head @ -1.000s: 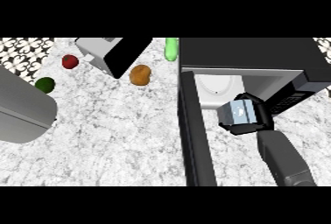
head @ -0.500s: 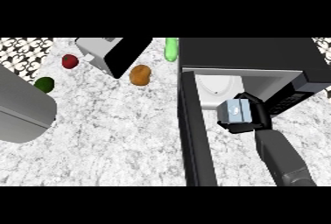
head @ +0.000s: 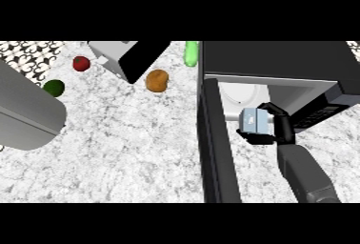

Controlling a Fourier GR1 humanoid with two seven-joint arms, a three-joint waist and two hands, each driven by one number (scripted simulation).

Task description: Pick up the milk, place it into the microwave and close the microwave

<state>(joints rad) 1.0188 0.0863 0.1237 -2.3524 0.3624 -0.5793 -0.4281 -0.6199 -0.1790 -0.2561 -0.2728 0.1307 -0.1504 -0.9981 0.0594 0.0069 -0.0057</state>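
The milk (head: 253, 120), a small pale blue carton, sits in my right hand (head: 271, 127) at the mouth of the open microwave (head: 281, 62), just in front of the white plate (head: 243, 93) inside. My fingers curl round its far side, thumb below. Its long axis runs roughly toward the cavity. I can read no writing on it. The microwave door (head: 215, 147) stands swung out to my left of the carton.

A white-grey marbled counter (head: 126, 143) fills the view. Black-and-white patterned tiling (head: 28, 50) runs along the counter's far left edge. Light is even.
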